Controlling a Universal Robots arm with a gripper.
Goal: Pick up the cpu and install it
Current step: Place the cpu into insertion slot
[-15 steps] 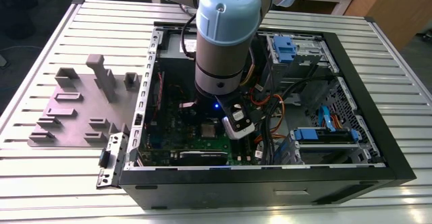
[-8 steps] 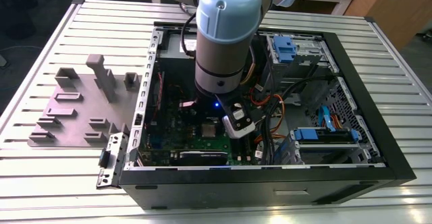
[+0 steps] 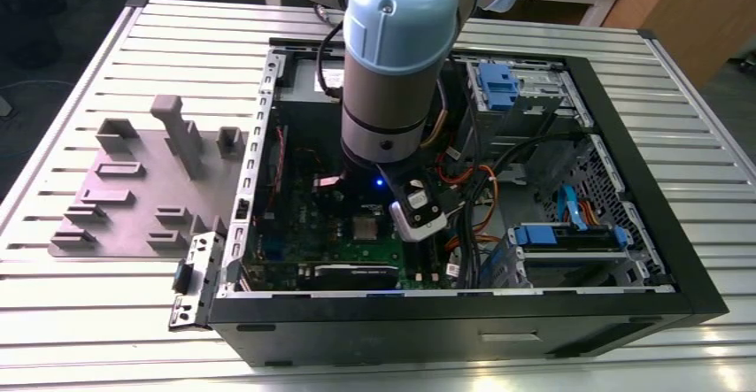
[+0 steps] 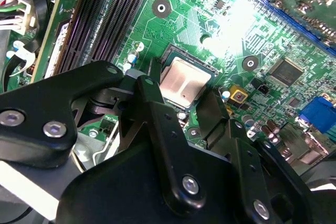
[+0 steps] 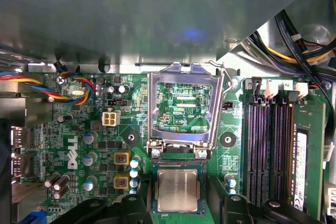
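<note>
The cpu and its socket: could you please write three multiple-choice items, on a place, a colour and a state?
1. Where does the cpu lie? A. on the table beside the case; B. in its socket on the motherboard; C. in a memory slot.
2. What colour is the motherboard? A. red; B. black; C. green.
3. How does the socket frame stand? A. swung open; B. shut over the cpu; C. taken off.
1 B: it sits in the socket in the first wrist view. 2 C: green in both wrist views. 3 A: the frame lies clear of the cpu.
</note>
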